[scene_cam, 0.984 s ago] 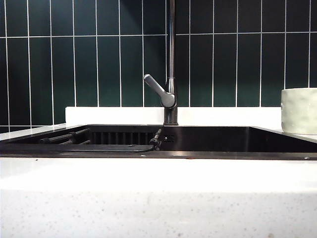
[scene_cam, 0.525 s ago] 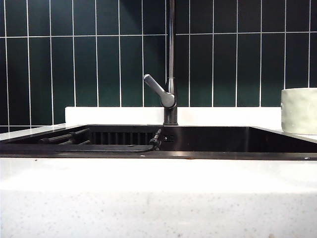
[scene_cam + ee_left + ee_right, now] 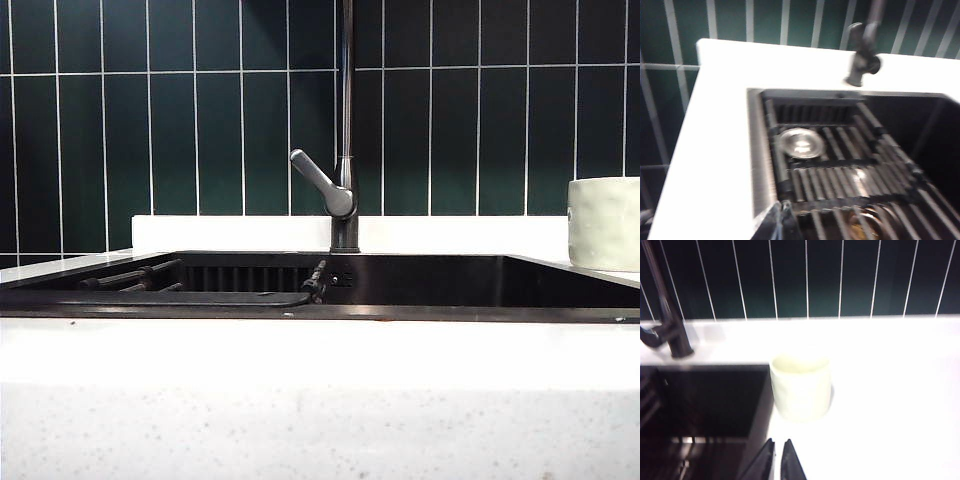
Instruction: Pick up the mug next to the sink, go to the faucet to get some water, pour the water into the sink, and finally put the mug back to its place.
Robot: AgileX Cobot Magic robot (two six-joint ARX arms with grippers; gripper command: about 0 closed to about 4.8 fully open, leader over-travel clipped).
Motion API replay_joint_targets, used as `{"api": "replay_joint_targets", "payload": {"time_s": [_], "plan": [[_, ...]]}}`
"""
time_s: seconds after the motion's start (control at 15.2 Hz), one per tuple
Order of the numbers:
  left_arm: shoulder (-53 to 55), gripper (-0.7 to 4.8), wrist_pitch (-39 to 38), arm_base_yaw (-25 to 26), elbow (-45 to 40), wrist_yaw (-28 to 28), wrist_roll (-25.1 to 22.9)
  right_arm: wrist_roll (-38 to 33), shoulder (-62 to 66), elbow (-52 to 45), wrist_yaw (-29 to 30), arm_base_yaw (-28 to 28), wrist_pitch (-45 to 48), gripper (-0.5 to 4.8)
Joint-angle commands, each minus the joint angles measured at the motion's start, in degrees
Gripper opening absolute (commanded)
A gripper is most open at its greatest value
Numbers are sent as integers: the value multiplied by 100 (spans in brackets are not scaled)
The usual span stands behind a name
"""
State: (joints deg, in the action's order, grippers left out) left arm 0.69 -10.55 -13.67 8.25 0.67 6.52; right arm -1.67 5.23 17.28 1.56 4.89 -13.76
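Exterior view unchanged over last second: mug (image 3: pixel 604 223) same spot on tabletop (image 3: pixel 320 400) right of sink (image 3: pixel 420 282). Right tool (image 3: pixel 777 460) near mug, tips almost together, empty. Left tool (image 3: pixel 781 220) pinched shut, empty, short of sink rack. Task looks finished.

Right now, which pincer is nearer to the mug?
The right pincer. It hovers just in front of the mug on the counter beside the sink. The left pincer is at the sink's near left side, short of the rack.
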Motion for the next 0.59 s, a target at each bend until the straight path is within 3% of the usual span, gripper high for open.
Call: {"api": "replay_joint_targets", "payload": {"time_s": [0.07, 0.2, 0.26, 0.59], "plan": [[2, -6, 407, -4, -205, -413, 101, -31, -4, -153, 11, 2, 24, 30], [2, -6, 638, -4, -380, -496, 98, -455, -7, -234, 149, 2, -101, 30], [0, -6, 741, -4, -516, -494, 98, -380, -17, -367, 173, 0, 52, -8], [-4, -6, 1137, -2, -782, -496, -52, 127, -48, -835, 748, 2, 656, -8]]}}
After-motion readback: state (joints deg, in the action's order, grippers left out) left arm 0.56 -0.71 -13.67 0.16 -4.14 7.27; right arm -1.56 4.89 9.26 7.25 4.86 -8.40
